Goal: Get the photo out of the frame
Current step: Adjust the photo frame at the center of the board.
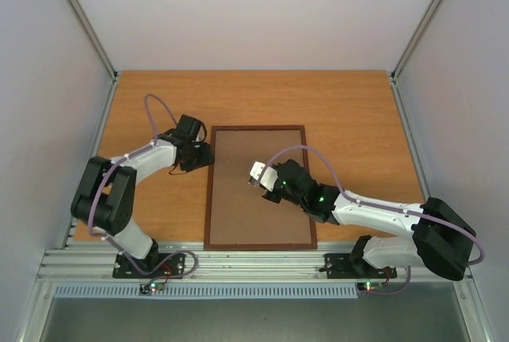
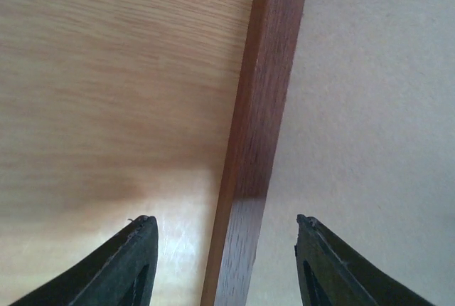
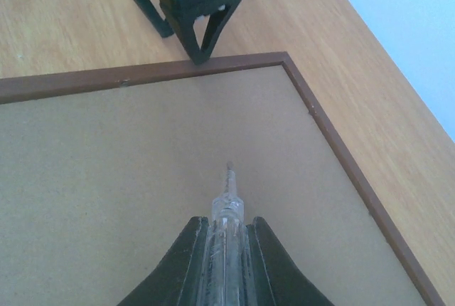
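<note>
Frame [image 1: 238, 207]: dark reddish-brown wood, lying flat, face down, plain brown back up, mid-table [image 1: 358, 111], at near edge.

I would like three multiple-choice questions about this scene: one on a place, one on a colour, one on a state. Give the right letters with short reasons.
1. Where is the left gripper?
A. At the left edge of the frame
B. Over the middle of the frame's back
C. At the frame's right edge

2. What colour is the frame's wooden border?
A. White
B. Dark reddish-brown
C. Blue

3. How does the left gripper stand?
A. Shut, holding nothing
B. Shut on the border
C. Open, one finger on each side of the border

Answers:
1 A: the top view shows it at the left edge.
2 B: the left wrist view shows reddish-brown wood.
3 C: the fingers stand apart with the border between them.
</note>
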`<state>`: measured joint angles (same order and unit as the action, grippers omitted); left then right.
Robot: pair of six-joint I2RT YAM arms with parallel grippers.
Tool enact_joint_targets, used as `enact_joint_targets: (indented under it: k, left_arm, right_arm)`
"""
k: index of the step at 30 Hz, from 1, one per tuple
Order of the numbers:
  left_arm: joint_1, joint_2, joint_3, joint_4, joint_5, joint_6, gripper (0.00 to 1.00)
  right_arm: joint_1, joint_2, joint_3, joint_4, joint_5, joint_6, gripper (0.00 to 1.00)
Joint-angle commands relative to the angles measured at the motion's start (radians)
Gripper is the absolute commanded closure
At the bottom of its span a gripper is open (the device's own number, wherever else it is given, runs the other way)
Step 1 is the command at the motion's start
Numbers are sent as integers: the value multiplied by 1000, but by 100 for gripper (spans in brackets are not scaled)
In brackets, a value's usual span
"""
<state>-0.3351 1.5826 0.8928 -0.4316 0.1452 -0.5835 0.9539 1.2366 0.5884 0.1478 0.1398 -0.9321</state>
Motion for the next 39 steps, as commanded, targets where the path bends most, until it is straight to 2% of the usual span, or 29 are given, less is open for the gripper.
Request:
enact_joint_targets:
  k: [1,7,10,14,20,28,35,37,39]
  left_arm:
    - [4,102,83,-24,10,53,46]
    - [3,194,128,-36,29,69,51]
    - [4,217,130,-35,30,72,64]
    - [4,214,116,-17,43,55,86]
    - [19,129,49,22,12,-34,98]
    - [37,-55,-86,66,-53,-245,99]
    - [15,-192,-346,297,-17,-565,98]
    - [-16,-239,-390,324,-35,-632,93]
    - [-67,-291,-411,320,-67,-678,85]
  right_arm:
    - [-1,-11,-26,113,32,75,99]
    - [-1,-21,-46,120,32,84,99]
    - [-1,-10,-43,122,24,92,99]
    - [-1,-10,-42,122,19,96,99]
    - [-1,-20,-42,116,20,100,99]
    - [-1,-38,-39,100,15,107,99]
    - [-1,-44,-36,90,11,113,99]
    - [-1,-48,-38,89,12,114,99]
    - [-1,-52,-38,86,11,114,99]
